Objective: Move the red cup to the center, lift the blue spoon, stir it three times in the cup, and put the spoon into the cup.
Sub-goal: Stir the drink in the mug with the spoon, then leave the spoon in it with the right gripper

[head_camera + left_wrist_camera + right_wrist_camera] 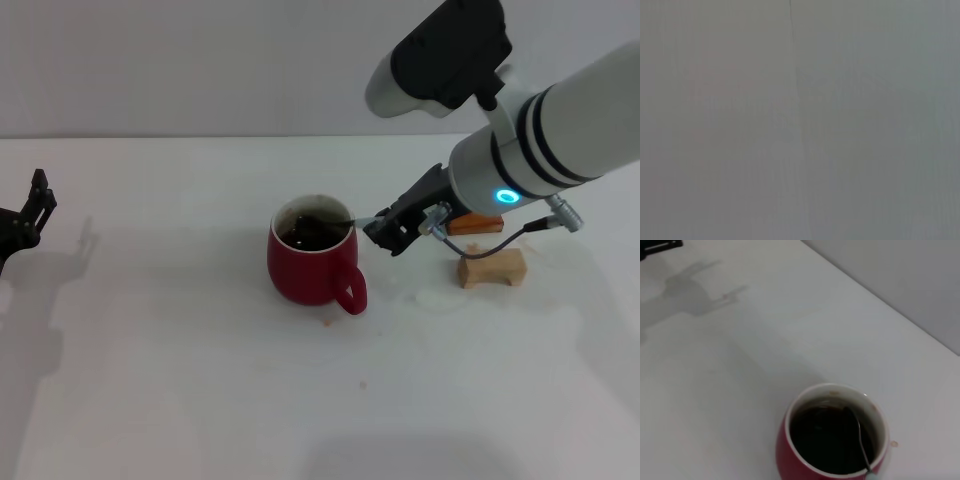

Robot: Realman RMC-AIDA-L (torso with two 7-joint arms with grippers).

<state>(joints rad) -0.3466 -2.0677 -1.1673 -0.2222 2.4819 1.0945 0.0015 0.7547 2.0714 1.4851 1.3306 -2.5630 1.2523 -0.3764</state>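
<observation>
The red cup stands near the middle of the white table, handle toward me and to the right, with dark liquid inside. My right gripper is just right of the cup's rim, shut on the blue spoon. The spoon's grey neck slants over the rim and its bowl is dipped in the liquid. The right wrist view shows the cup from above, with the spoon's neck in the liquid and a bit of pale blue handle at the frame's edge. My left gripper is parked at the far left.
An orange-brown block and a tan wooden block lie right of the cup, under my right arm. A small orange speck marks the table in front of the cup. The left wrist view shows only a grey surface.
</observation>
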